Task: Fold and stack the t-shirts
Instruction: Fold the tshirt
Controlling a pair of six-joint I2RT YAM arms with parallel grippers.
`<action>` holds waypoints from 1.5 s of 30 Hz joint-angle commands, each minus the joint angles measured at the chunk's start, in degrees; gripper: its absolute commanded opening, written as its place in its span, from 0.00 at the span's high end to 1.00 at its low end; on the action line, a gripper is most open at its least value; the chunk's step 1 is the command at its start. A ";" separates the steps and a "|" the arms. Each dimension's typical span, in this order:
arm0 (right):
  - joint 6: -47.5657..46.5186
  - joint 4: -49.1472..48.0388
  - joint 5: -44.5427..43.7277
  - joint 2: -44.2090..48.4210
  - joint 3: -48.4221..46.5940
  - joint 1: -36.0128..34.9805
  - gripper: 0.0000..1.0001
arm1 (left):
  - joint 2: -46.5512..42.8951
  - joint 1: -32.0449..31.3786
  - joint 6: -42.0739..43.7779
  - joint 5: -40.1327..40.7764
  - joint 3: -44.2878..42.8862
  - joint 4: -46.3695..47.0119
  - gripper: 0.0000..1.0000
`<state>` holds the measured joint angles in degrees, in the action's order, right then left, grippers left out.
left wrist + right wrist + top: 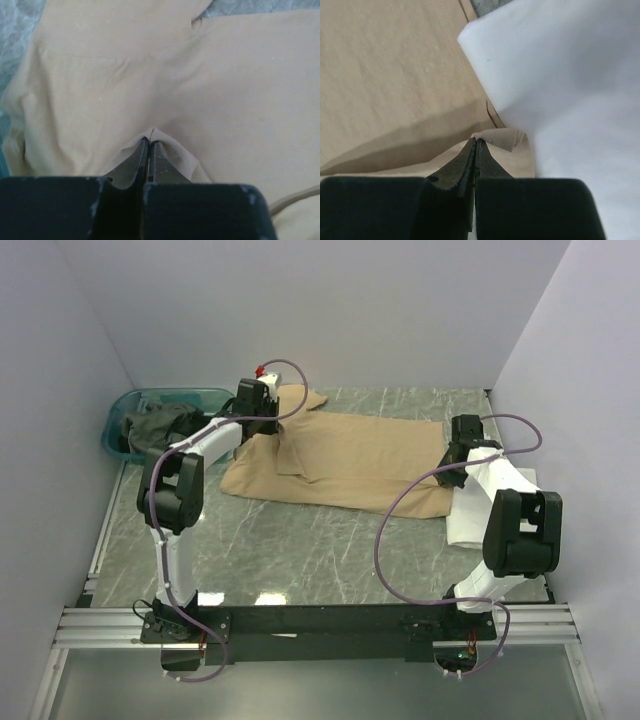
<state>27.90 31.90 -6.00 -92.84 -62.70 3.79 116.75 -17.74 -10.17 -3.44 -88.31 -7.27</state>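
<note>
A tan t-shirt (345, 462) lies spread across the middle of the table. My left gripper (262, 418) is at its far left part and is shut on a pinch of the tan cloth (150, 136). My right gripper (455, 468) is at its right edge and is shut on a curled tan hem (502, 137). A folded white t-shirt (490, 502) lies under my right arm, and in the right wrist view (560, 80) it fills the right side. A dark grey-green shirt (158, 427) lies in the tub.
A teal plastic tub (133, 405) stands at the far left corner against the wall. White walls close in the table at the back and both sides. The marbled table (300, 550) has bare room in front of the tan shirt.
</note>
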 commanded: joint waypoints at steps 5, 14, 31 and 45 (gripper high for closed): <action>-1.09 -0.61 -3.58 0.02 -3.31 0.60 0.88 | 2.96 0.77 4.38 -0.87 -7.66 -5.12 0.76; -1.62 -0.17 -3.85 5.91 -4.72 -0.01 0.42 | -5.47 0.51 -1.60 -4.02 -6.00 -5.13 0.01; -1.53 -6.94 4.59 5.40 7.15 -14.34 0.20 | -21.31 -3.71 -24.88 2.91 28.98 4.63 0.01; -2.33 -10.01 5.82 1.34 13.99 -16.36 0.16 | -21.21 -1.86 -30.25 10.73 38.47 -2.22 0.01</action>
<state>25.80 23.16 -0.56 -92.47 -51.55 -11.92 97.06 -19.99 -38.09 4.01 -53.06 -5.30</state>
